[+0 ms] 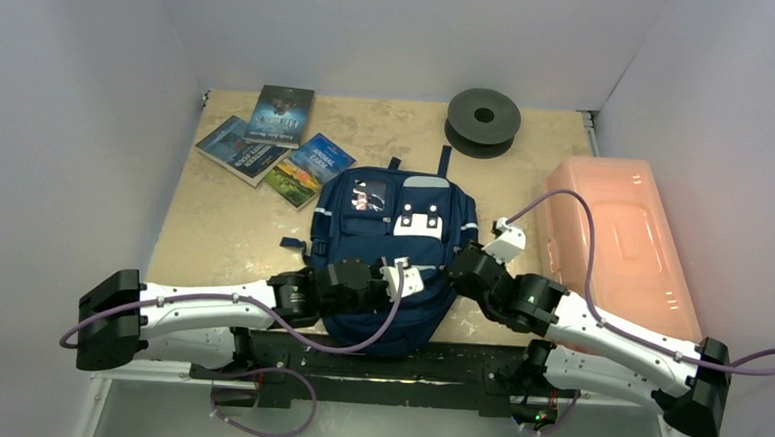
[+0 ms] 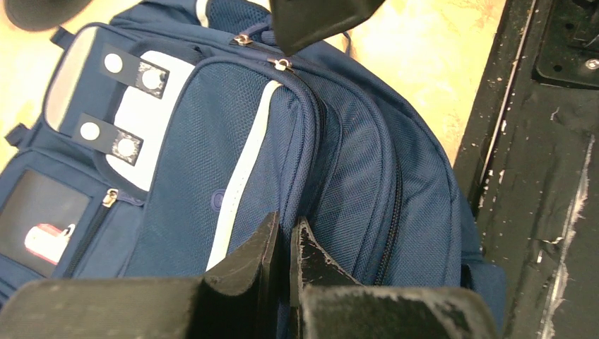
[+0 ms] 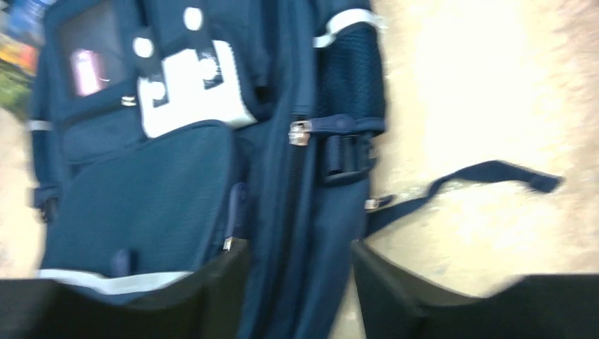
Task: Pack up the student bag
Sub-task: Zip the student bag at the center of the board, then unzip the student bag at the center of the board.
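The student bag [image 1: 390,241], navy blue with white trim and white buckle patches, lies flat in the middle of the table, front side up. My left gripper [image 1: 403,279] is over its near part. In the left wrist view its jaws [image 2: 283,236] stand almost together, pinching the bag's fabric [image 2: 233,141] at the front pocket's zip seam. My right gripper [image 1: 468,267] is open at the bag's right side. In the blurred right wrist view its jaws [image 3: 300,282] straddle the bag's side panel [image 3: 297,212], near a silver zip pull [image 3: 299,132].
Three books [image 1: 282,115] [image 1: 239,149] [image 1: 308,169] lie at the back left. A black spool [image 1: 483,118] stands at the back. A pink translucent box [image 1: 618,241] lies on the right. White walls enclose the table. A loose bag strap [image 3: 487,176] trails on the tabletop.
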### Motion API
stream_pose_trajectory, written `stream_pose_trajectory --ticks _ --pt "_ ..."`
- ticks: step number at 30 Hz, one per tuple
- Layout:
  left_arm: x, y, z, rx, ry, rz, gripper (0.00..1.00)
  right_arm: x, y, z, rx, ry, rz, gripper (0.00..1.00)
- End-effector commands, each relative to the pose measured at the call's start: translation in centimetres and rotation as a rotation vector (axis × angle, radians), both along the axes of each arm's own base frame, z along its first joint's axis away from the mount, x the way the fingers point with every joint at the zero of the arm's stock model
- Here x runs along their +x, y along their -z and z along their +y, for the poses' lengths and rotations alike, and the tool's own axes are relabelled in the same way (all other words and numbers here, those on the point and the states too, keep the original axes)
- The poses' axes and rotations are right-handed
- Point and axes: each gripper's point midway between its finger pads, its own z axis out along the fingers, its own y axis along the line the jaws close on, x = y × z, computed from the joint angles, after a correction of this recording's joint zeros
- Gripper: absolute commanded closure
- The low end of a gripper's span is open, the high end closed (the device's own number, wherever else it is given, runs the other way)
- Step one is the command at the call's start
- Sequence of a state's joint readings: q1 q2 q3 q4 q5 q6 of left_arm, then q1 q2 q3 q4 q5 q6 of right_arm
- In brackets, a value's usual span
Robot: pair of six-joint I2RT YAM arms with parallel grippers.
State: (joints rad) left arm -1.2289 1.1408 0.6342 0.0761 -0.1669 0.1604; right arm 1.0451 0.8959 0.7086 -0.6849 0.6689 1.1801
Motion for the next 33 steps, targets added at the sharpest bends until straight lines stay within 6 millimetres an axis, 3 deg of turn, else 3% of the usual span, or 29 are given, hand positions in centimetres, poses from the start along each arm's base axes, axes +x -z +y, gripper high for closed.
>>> stream_pose_trajectory --ticks 1,3,7,10,13,15,17,20,22,27,30,31,33 --pt "1.9 -6.0 -1.4 -0.205 -0.087 0.042 1.00 0.0 -1.2 -2.5 -0.157 -0.069 -0.018 0.27" --pt "2.6 -6.1 -1.3 -0.259 -0.120 0.111 1.00 -1.1 -0.8 -2.6 -0.107 -0.081 0.020 0.12" --pt "3.7 -7.2 -0.2 -0.366 -0.177 0.212 1.00 -1.3 1.6 -3.0 -0.046 -0.047 0.070 0.03" --pt "3.9 -8.8 1.4 -0.383 -0.218 0.224 1.00 0.3 1.6 -2.2 0.027 -0.082 -0.006 0.11" --pt "3.7 -10.9 3.6 -0.390 -0.222 0.228 1.00 2.0 -2.4 0.8 0.185 -0.252 -0.251 0.16" --pt "3.2 -12.3 4.7 -0.396 -0.189 0.236 1.00 2.2 -4.5 1.0 0.201 -0.313 -0.392 0.19" --pt "2.8 -13.5 5.5 -0.391 -0.162 0.237 1.00 2.1 -6.2 1.5 0.177 -0.411 -0.508 0.37" --pt "2.7 -14.6 6.1 -0.362 -0.145 0.234 1.00 0.6 -7.1 3.7 0.267 -0.551 -0.548 0.37" --pt "2.7 -14.9 6.2 -0.350 -0.131 0.225 1.00 -0.6 -7.2 5.0 0.167 -0.746 -0.642 0.59" --pt "3.0 -15.9 7.0 -0.344 -0.124 0.185 1.00 -1.0 -5.4 5.1 0.133 -0.782 -0.585 0.56" --pt "2.9 -16.6 7.5 -0.346 -0.122 0.170 1.00 -0.4 -4.9 4.0 0.092 -0.727 -0.552 0.56" --pt "2.9 -16.9 7.7 -0.350 -0.122 0.166 1.00 -1.2 -5.3 4.5 0.192 -0.714 -0.517 0.43" --pt "2.7 -17.4 7.9 -0.360 -0.113 0.163 1.00 -2.2 -5.7 4.7 0.233 -0.748 -0.525 0.41"
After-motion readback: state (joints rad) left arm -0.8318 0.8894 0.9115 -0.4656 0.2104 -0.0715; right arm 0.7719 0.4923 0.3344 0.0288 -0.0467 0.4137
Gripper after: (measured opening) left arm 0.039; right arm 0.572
